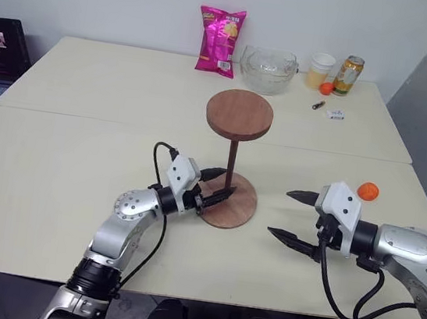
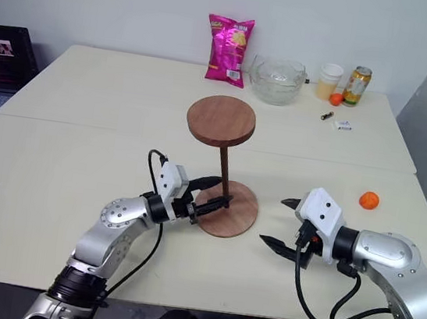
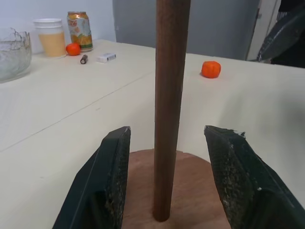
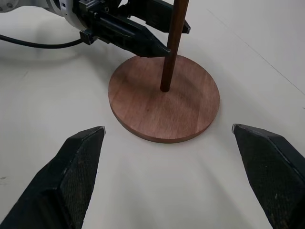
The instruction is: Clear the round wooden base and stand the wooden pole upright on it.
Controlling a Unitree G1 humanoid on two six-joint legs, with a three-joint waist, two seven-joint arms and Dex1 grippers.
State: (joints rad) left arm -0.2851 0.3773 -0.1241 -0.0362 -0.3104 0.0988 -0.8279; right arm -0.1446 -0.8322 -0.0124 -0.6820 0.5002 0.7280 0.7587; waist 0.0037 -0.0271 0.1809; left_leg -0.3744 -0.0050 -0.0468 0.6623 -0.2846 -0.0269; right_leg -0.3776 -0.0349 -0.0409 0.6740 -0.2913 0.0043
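Between your left gripper [image 1: 220, 185]'s parted fingers, untouched, the wooden pole [image 1: 231, 162] stands upright on the round wooden base [image 1: 235, 208]; your right gripper [image 1: 294, 215] gapes wide nearby.

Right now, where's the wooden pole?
The wooden pole stands upright at the centre of the round wooden base, mid-table, well back from the near edge, between the left gripper's open fingers, untouched.

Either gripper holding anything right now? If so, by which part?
Nothing held. The left gripper straddles the wooden pole low on its shaft, fingers clear on both sides. The right gripper is open over bare table.
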